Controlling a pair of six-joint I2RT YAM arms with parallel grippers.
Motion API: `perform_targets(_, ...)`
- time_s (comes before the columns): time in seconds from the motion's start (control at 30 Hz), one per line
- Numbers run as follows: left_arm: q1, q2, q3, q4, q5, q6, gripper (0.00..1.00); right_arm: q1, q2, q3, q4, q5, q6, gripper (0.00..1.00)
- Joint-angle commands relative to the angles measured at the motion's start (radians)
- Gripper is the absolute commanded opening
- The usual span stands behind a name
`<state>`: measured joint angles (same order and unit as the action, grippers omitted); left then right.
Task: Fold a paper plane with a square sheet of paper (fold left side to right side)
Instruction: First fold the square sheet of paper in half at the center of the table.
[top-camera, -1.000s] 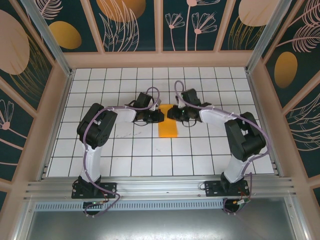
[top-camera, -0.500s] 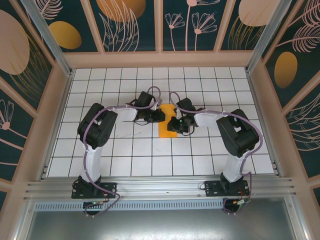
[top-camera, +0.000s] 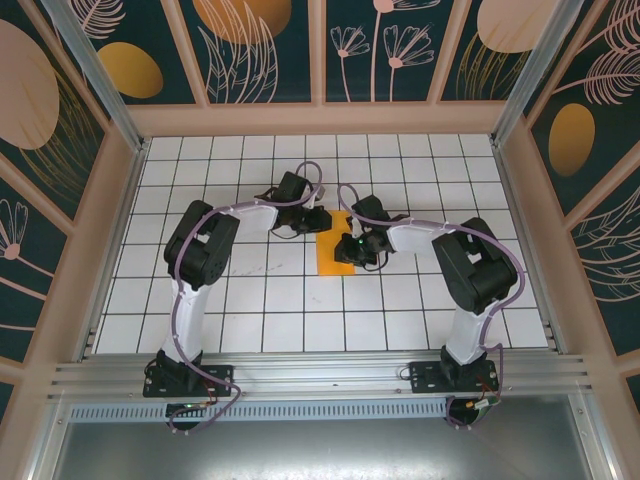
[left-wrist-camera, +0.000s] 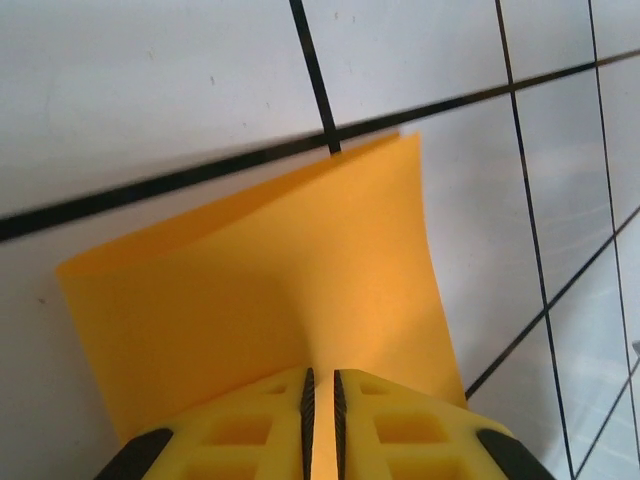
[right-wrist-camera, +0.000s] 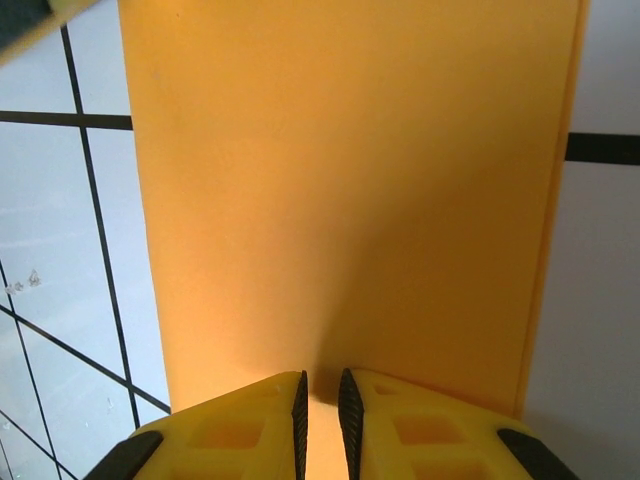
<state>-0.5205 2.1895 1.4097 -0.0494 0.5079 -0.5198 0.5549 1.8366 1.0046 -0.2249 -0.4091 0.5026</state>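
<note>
The white grid table (top-camera: 250, 300) carries the folded paper (top-camera: 335, 264), one tile wide. The right gripper (top-camera: 352, 247) sits at the paper's right edge and the left gripper (top-camera: 320, 220) at its far left corner. Behind the paper stand dark walls (top-camera: 265, 60) with orange ovals (top-camera: 130, 68). The wrist views show each gripper almost closed, only a thin slit left, over the paper. In the left wrist view the paper bows upward.

The left gripper (top-camera: 321, 220) and right gripper (top-camera: 351, 247) are covering the far left corner and part of the near half of the square sheet of paper (top-camera: 328, 263) from above.
</note>
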Motion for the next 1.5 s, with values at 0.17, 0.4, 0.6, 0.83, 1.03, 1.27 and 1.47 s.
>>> perform_targets(0.17, 0.029, 0.055, 0.043, -0.037, -0.058, 0.009, 0.16, 0.007, 0.050, -0.010, -0.134, 0.079, -0.036, 0.21)
perform_targets(0.4, 0.063, 0.116, 0.148, -0.065, -0.085, 0.010, 0.16, 0.007, 0.051, -0.016, -0.151, 0.075, -0.052, 0.21)
perform_targets(0.6, 0.090, 0.187, 0.273, -0.108, -0.095, 0.008, 0.17, 0.005, 0.041, -0.029, -0.149, 0.072, -0.052, 0.21)
perform_targets(0.83, 0.110, 0.256, 0.417, -0.144, -0.097, -0.007, 0.18, 0.003, 0.030, -0.039, -0.155, 0.070, -0.059, 0.21)
perform_targets(1.03, 0.123, 0.274, 0.492, -0.172, -0.084, -0.004, 0.18, -0.003, 0.013, -0.048, -0.152, 0.071, -0.065, 0.21)
perform_targets(1.27, 0.125, 0.010, 0.264, -0.088, -0.118, 0.043, 0.21, -0.036, -0.095, -0.064, 0.028, -0.008, -0.075, 0.27)
perform_targets(1.47, 0.124, -0.222, -0.036, 0.001, -0.054, 0.008, 0.22, -0.083, -0.213, -0.088, 0.177, -0.004, -0.070, 0.49)
